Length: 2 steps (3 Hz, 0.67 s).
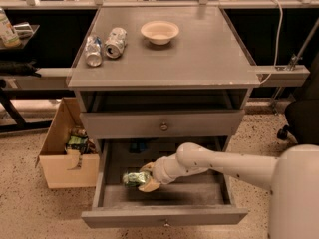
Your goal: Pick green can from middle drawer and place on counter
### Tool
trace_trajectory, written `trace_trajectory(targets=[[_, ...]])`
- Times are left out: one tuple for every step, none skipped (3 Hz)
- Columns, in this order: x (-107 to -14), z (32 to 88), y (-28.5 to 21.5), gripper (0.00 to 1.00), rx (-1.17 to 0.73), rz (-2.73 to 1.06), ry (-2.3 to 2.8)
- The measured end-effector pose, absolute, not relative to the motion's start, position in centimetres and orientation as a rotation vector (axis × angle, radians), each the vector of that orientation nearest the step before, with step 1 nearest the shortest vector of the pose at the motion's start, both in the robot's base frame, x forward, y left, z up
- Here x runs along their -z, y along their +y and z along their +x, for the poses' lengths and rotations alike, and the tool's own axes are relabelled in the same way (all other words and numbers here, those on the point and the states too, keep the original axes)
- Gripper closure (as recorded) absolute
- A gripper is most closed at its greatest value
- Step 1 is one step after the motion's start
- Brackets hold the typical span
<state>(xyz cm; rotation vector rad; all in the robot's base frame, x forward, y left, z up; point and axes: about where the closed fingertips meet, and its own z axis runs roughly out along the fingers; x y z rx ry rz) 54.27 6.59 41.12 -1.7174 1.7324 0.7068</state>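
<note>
The green can point(130, 178) lies on its side in the left part of the open middle drawer point(164, 215). My gripper point(146, 177) reaches into the drawer from the right on a white arm. Its pale fingers point(148, 186) sit on either side of the can's right end, shut on it, low over the drawer floor. The counter point(199, 49) is the grey top of the cabinet, above the drawer.
Two silver-white cans point(93, 50) stand at the back left of the counter and a pale bowl at the back centre. The knobbed upper drawer point(163, 126) is partly open. A cardboard box point(65, 168) with items sits on the floor to the left of the cabinet.
</note>
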Motion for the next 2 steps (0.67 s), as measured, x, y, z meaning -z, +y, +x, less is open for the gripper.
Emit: trace_trajectory(targets=[[-45.9, 53.6, 4.2, 1.00, -0.731, -1.645, 1.580], [-51.3, 53.0, 0.1, 1.00, -0.736, -1.625, 1.413]])
